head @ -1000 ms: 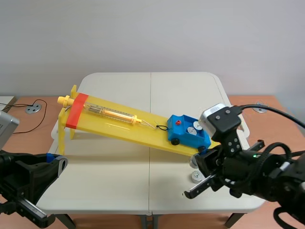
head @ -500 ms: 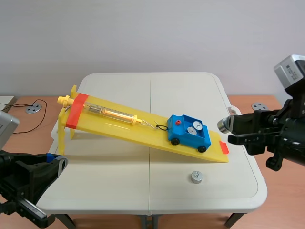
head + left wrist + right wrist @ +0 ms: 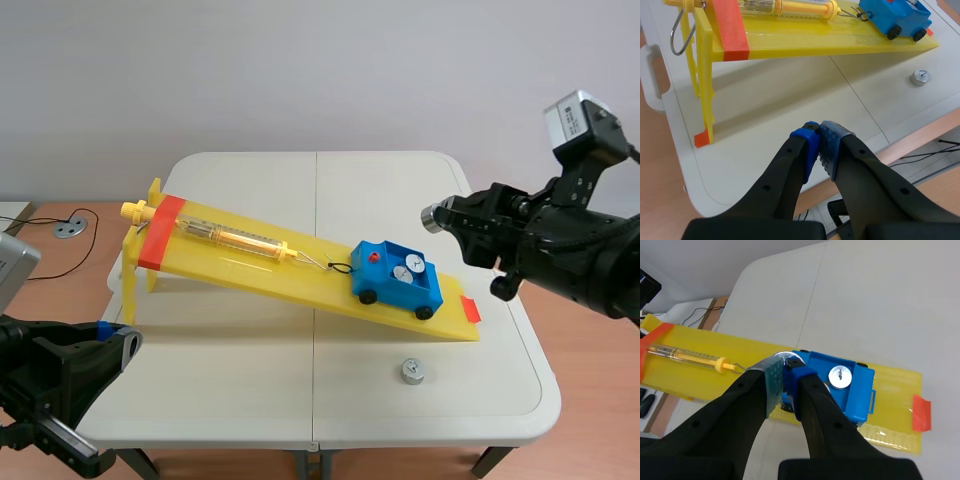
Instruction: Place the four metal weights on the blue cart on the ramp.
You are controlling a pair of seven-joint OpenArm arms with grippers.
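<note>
No legible text or markings

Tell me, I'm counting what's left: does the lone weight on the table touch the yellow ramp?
Apart. Scene view shows bare table between the weight and the ramp.

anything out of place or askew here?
One metal weight sits loose on the table, in front of the ramp's low end, off the blue cart. The right gripper holds a second weight in the air. Nothing looks tilted or damaged.
</note>
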